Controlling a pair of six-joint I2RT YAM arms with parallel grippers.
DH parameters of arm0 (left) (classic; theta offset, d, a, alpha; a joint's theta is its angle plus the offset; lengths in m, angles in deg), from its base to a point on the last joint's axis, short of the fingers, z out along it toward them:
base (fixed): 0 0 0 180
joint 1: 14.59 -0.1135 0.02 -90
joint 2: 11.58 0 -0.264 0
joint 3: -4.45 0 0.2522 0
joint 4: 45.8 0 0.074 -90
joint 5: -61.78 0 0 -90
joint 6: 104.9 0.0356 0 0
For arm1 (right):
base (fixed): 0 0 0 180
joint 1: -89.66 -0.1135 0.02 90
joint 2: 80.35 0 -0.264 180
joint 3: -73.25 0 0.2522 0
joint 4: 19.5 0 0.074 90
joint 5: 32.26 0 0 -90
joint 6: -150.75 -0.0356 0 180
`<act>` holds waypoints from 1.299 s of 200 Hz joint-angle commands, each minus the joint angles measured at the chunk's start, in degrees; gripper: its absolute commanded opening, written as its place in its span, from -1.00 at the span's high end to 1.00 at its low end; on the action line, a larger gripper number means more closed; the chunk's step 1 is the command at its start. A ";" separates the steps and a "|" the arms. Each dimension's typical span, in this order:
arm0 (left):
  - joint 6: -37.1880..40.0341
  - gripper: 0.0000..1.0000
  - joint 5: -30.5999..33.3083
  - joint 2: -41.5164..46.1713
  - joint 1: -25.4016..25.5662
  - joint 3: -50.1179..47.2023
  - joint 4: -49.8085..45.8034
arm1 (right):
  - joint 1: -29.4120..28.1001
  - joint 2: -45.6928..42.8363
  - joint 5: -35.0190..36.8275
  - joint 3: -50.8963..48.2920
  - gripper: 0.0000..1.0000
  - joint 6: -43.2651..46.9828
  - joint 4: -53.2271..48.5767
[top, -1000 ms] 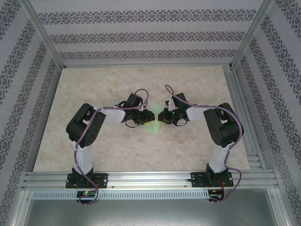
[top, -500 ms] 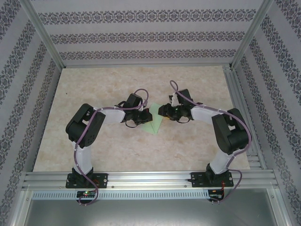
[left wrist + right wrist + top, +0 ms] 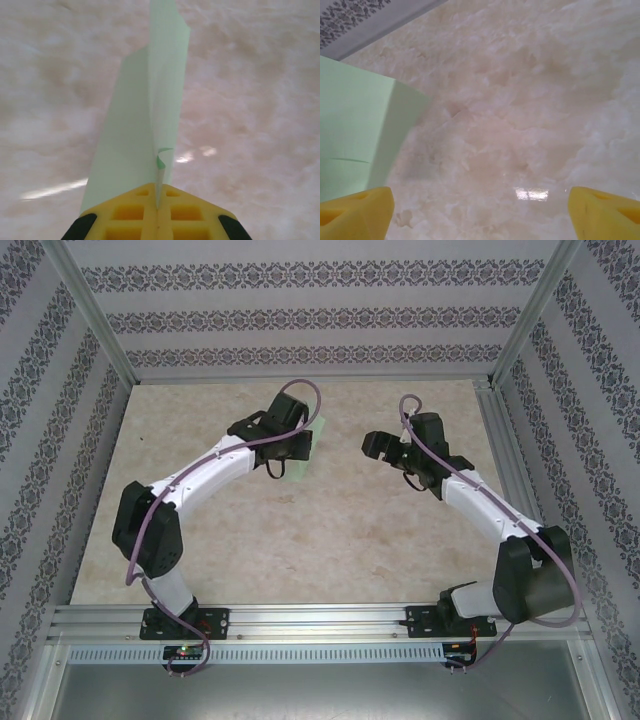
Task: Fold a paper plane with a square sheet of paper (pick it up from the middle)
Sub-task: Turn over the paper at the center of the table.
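**Clerk:** Setting: a pale marbled table (image 3: pixel 200 530) is enclosed by patterned walls (image 3: pixel 300 315).

**Checker:** Item and location?

**Clerk:** One paper plane (image 3: pixel 308 445), mint green, is listed over the far middle of the table. It is pinched around its middle in the left gripper (image 3: pixel 292 452), whose yellow pads (image 3: pixel 130 216) are pressed flat together on it.

**Checker:** Right gripper (image 3: pixel 378 445)?

**Clerk:** Nothing is held. Its fingertips (image 3: pixel 355 207) are spread wide, and it is moving, with a clear gap between it and the paper.

**Checker:** Handling?

**Clerk:** It is judged very light, thin and limp, and easily creased or torn. It is best taken along the folded spine, where the layers are stiffest.

**Checker:** Differences between views?

**Clerk:** In the left wrist view the centre crease, the layered wings and a small curled nick by the pads are recorded. From overhead these cannot be made out, but the placing between the two arms is given. In the right wrist view a flat side panel (image 3: pixel 350 135) is added. Contact with the table cannot be told.
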 commanded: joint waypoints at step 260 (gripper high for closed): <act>2.50 0.19 6.38 -25.15 11.03 16.34 -9.69 | 6.30 -6.55 4.33 -8.68 -0.80 -8.12 0.54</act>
